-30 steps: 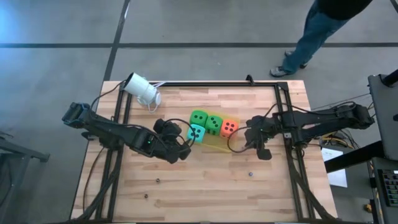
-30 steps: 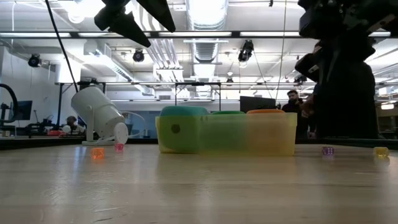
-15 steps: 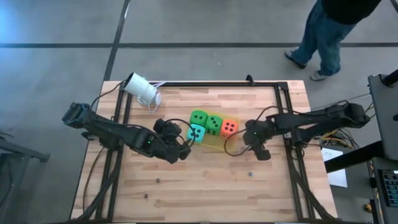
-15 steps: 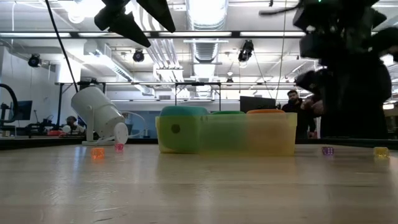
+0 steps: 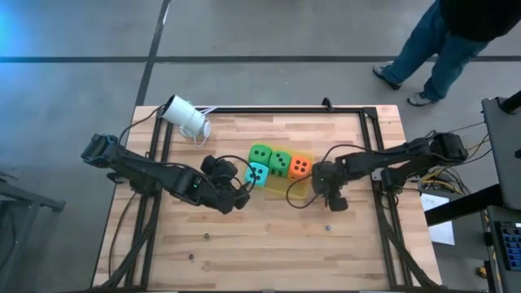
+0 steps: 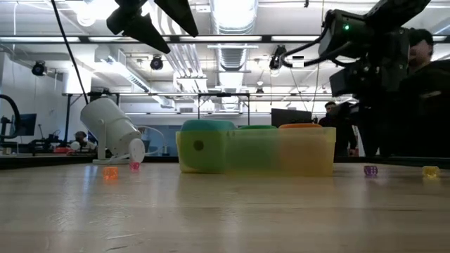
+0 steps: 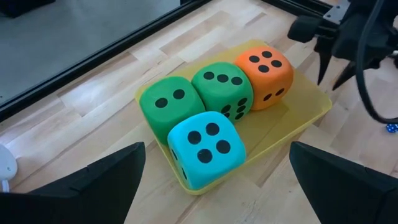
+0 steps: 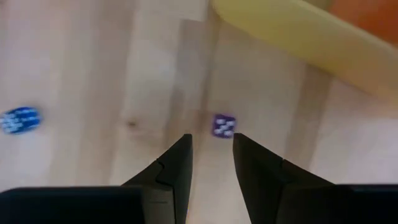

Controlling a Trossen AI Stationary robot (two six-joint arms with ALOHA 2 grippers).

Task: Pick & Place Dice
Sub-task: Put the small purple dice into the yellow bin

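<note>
- Two grippers were catalogued. Right gripper (image 5: 334, 202): low over the table, just right of the yellow tray (image 7: 311, 115), fingers (image 8: 174, 171) set to a narrow gap with nothing between them; a tiny purple die (image 8: 223, 125) lay on the wood just ahead of the tips, not touching them.
- Left gripper (image 5: 242, 198): hovering at the tray's near-left corner, jaws spread wide, holding nothing, aimed at the tray's contents.
- Four large dice, all inside the tray and pressed together: green die (image 7: 168, 107) at far left, second green die (image 7: 222, 87) beside it, orange-red die (image 7: 265, 73) at the right end, teal die (image 7: 203, 146) on the near side against the first green one.
- Judged progress on the large dice: complete, none left outside the tray.
- Small dice outstanding on bare wood: a blue one (image 8: 18, 118) near the purple one; in the low view an orange one (image 6: 110, 172) and a pink one (image 6: 134, 166) by the white camera (image 5: 186, 118), plus a yellow one (image 6: 430, 171) at right.
- Judged remainder: if the small dice count, these were yet to be collected, the purple one most likely next for the right arm.
- One person (image 5: 444, 41) stood on the floor beyond the table's far right corner.
</note>
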